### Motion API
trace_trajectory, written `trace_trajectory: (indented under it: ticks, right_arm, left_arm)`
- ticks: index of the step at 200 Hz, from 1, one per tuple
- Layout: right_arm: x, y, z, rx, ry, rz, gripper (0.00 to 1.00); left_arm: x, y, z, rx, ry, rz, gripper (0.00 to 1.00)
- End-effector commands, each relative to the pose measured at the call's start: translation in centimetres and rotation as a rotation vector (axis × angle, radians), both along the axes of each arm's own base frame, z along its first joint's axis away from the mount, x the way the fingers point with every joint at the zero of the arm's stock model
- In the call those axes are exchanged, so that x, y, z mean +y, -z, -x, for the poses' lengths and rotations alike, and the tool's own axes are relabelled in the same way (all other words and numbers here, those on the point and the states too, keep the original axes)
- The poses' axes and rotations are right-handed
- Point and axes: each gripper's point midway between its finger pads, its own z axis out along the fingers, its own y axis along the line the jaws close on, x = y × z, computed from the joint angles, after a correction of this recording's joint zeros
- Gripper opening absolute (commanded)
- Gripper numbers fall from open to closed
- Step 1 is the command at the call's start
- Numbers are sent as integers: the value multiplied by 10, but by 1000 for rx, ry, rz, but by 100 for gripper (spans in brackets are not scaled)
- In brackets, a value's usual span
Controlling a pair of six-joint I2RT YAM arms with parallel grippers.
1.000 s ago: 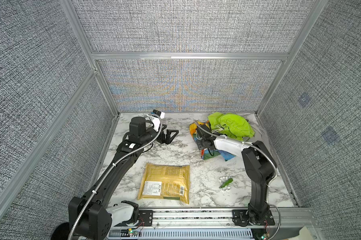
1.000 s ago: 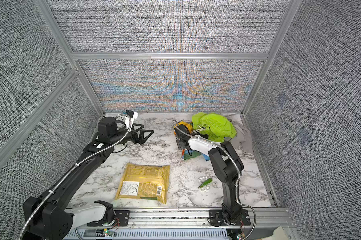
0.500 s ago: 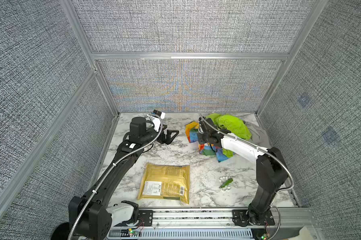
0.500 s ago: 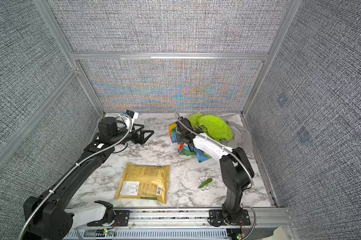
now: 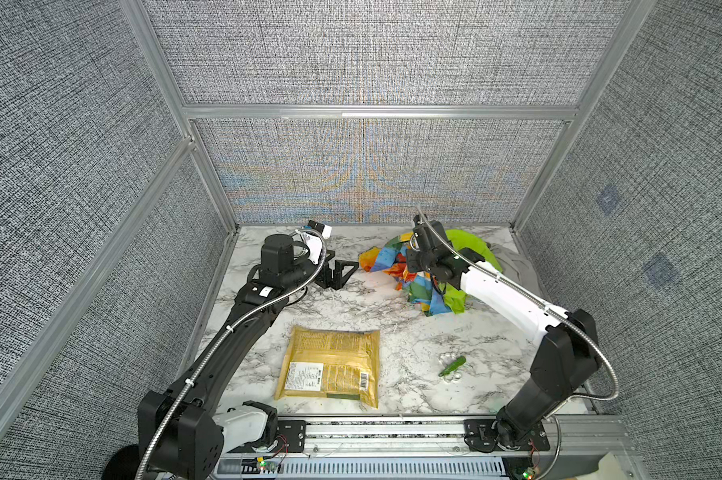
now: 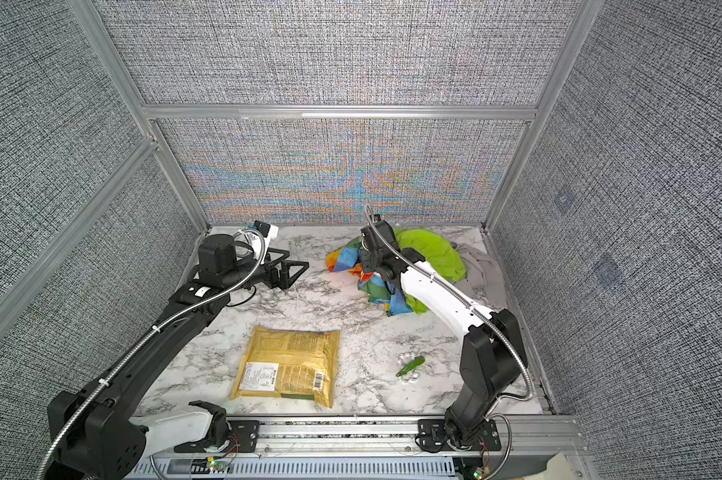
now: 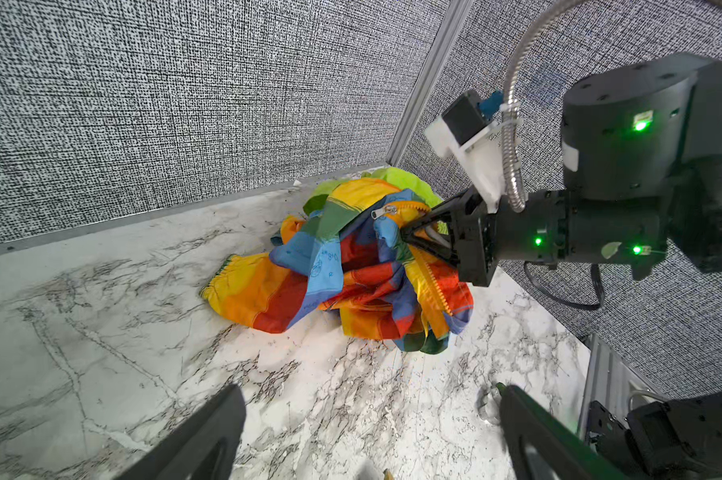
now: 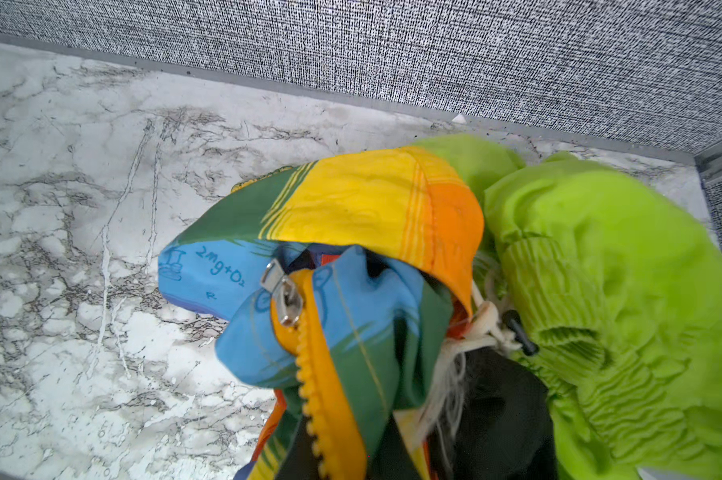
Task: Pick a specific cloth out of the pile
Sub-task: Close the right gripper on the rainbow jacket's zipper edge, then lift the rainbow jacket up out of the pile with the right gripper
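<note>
The cloth (image 5: 396,270) (image 6: 353,266) is thin and patched in orange, yellow, blue, green and red, with a yellow zip (image 8: 321,374). My right gripper (image 7: 409,239) (image 5: 411,270) is shut on its upper folds, and the rest hangs down onto the marble. Behind it sits the pile: a lime green garment (image 5: 471,249) (image 8: 600,291), a grey cloth (image 6: 484,266) and a black cloth (image 8: 496,407). The right jaws are hidden by fabric in the right wrist view. My left gripper (image 5: 342,270) (image 7: 371,415) stands open and empty to the left of the cloth.
A yellow packet (image 5: 330,368) lies flat at the front middle of the marble table (image 5: 267,361). A small green item with clear bits (image 5: 452,368) lies at the front right. Grey walls close in the back and both sides.
My right gripper has risen and shifted toward the back with the multicoloured cloth, drawing it up and leftward out of the pile. The left arm has not moved.
</note>
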Motion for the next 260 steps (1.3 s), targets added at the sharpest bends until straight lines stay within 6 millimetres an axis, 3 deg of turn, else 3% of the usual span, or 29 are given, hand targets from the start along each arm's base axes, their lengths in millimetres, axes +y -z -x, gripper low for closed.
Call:
trace_trajectory:
  ticks: [1,114,207,260]
  right_arm:
    - [2,-29,-5,-84,6,-49,5]
    - [12,-88,5,-186,-50,-230,5]
    - [25,-164,13,-324,-118,-397,5]
    - [53,-214,13,-388,-214,-506,5]
  left_arm:
    - [-3,-7,0,-25,14,21,99]
    - [-1,-8,0,-35,2,14,99]
    - [10,-29,8,-140,-44,1,99]
    - [26,-43,7,-183,-107,1,99]
